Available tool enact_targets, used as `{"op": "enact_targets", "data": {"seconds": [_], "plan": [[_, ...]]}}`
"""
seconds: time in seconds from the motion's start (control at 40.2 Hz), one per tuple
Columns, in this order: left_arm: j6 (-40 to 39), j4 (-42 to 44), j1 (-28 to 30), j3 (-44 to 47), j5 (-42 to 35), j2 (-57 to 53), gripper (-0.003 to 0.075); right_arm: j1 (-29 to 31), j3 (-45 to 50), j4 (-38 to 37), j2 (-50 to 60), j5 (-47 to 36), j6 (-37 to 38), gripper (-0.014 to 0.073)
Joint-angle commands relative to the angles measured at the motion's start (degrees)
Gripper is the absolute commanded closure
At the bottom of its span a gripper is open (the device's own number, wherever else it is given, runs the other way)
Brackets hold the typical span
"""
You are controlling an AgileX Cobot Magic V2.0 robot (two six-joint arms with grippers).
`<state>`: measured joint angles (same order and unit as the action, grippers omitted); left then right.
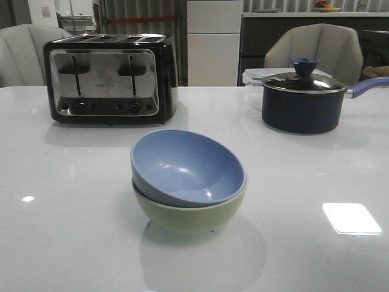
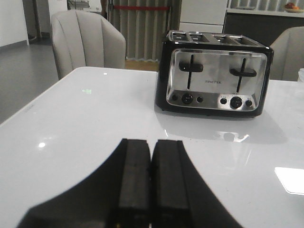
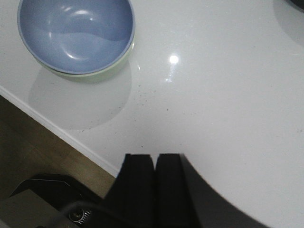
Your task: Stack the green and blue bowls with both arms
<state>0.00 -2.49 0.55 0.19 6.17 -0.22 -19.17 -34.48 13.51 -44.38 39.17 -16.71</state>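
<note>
While both sit closed and empty, left gripper [image 2: 151, 183], right gripper [image 3: 155, 183]

The pale sage green bowl [image 1: 193, 214] is mostly hidden by the muted blue bowl [image 1: 185, 167] nested tilted inside it; in the right wrist view only a thin green sliver [image 3: 116, 64] shows. Near the table's far right corner, the dark lidded saucepan's [image 1: 302, 103] purple handle [image 1: 368, 87] is cut off by the picture's edge, and the pan hides most of a clear plastic container [image 1: 255, 76]. The lettering on the chrome four-slot toaster [image 1: 109, 79] is too small to read.
</note>
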Motion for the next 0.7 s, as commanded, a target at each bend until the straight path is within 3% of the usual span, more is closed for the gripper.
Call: {"op": "enact_targets", "data": {"seconds": [0.0, 0.671], "plan": [[-0.7, 1.4, -1.5, 0.3, -9.2, -1.2, 0.0624, 0.5, -1.6, 0.9, 0.4, -3.5, 0.2, 0.0536], [-0.4, 3.1, -3.4, 0.3, -10.6, -1.2, 0.0624, 0.5, -1.6, 0.9, 0.4, -3.5, 0.2, 0.0536]]}}
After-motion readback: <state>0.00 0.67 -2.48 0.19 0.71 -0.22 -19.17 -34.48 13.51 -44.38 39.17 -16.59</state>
